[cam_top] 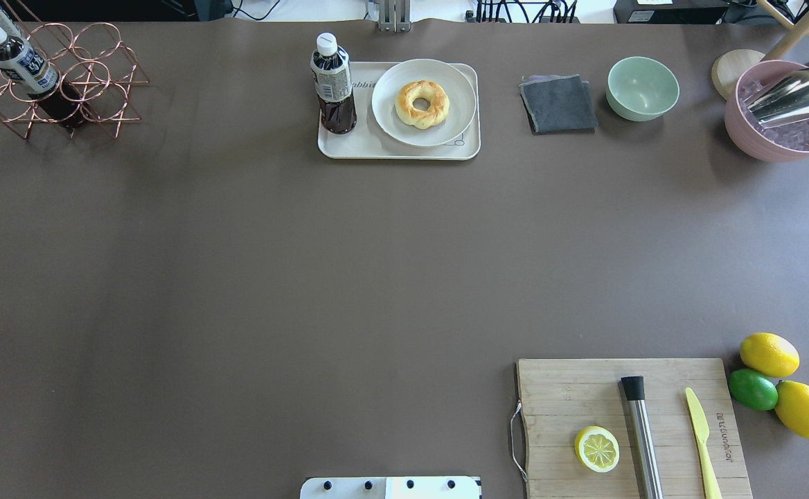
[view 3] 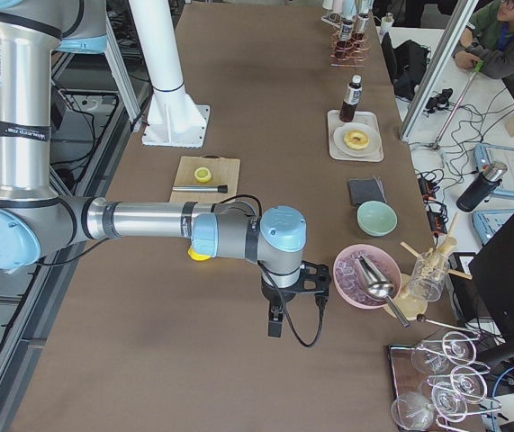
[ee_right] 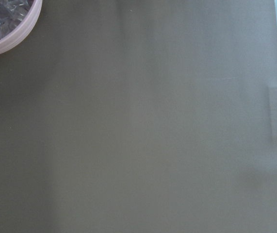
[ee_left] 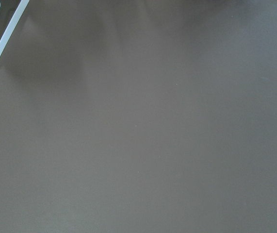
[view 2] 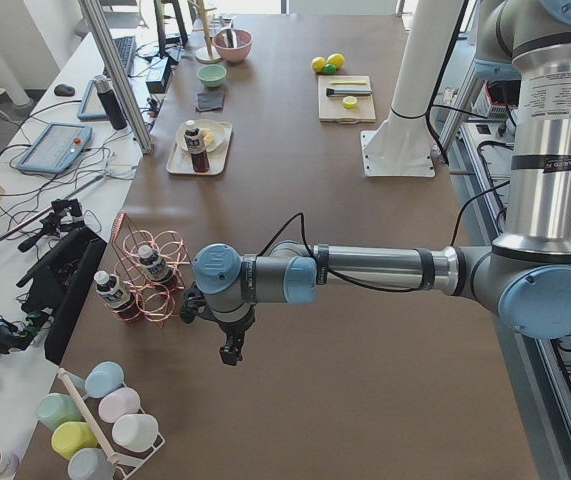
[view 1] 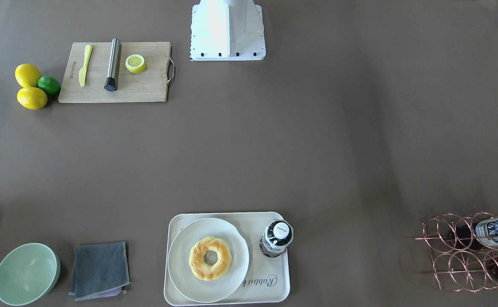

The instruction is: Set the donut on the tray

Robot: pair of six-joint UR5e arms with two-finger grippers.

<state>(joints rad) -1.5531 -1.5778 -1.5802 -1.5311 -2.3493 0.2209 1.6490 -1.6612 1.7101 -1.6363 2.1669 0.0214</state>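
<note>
Left fingers (view 2: 231, 352) and right fingers (view 3: 275, 326), both empty but whether open or closed impossible to tell, hang over bare tabletop (view 1: 249, 149) well apart from the donut (view 1: 210, 258), lying on a white plate (view 1: 180, 273) on the far tray (view 1: 270, 294) beside a bottle (view 1: 276, 238), which a careless reach could topple.

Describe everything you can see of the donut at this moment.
The donut is a golden-yellow ring with browned patches and a small centre hole, whole and bread-like. It lies flat near the middle of a round white plate, which sits on the cream tray beside an upright dark bottle. Only the plate touches it; the bottle stands apart.
</note>
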